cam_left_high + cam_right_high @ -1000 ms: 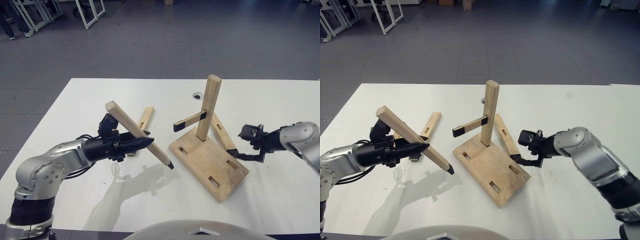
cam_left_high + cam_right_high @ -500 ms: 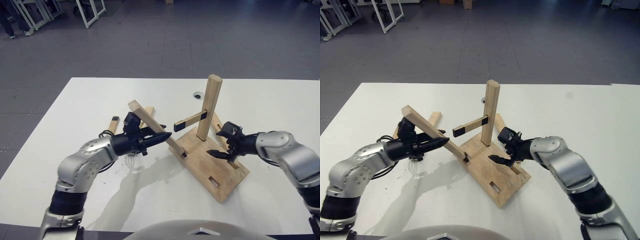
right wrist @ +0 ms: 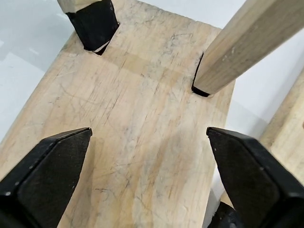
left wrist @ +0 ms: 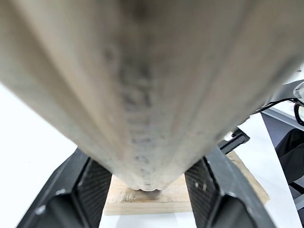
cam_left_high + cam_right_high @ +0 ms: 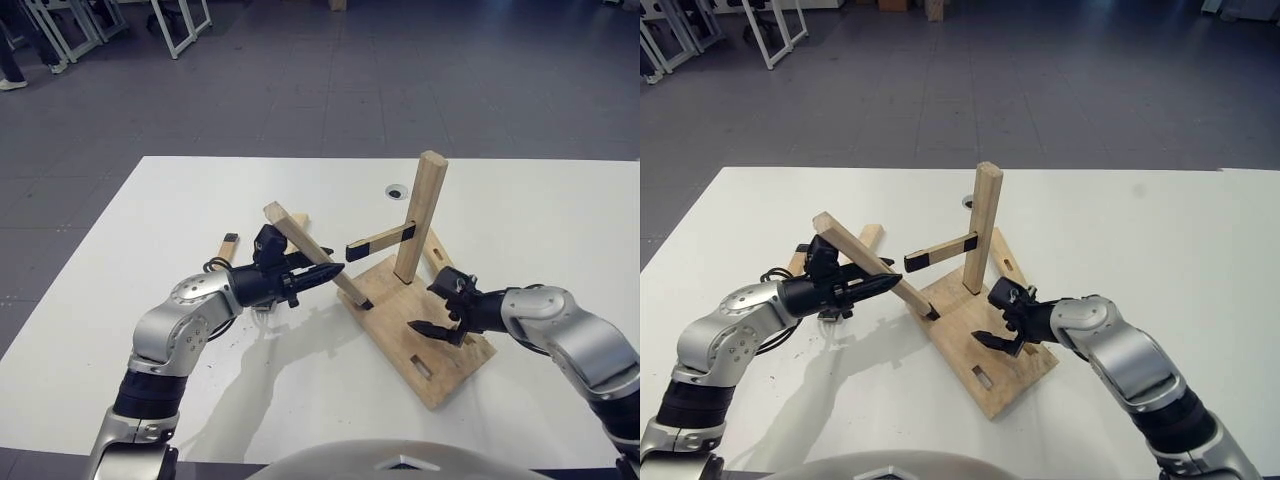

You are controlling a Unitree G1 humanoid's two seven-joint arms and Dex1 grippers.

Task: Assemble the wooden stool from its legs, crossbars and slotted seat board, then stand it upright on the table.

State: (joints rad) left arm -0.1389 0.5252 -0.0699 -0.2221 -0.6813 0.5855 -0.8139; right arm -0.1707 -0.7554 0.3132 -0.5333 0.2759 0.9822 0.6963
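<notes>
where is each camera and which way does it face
Eye views: on the head, forward and down over the table; both arms show.
Left wrist view: along the held leg toward the seat board; fingers of the left gripper flank it.
Right wrist view: onto the seat board, between fingers of the open right gripper.
All share the seat board.

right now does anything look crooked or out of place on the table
Yes: the slanted leg in the left gripper is far off vertical, its black tip only at the corner slot of the seat board, while the upright leg stands straight in its slot.
</notes>
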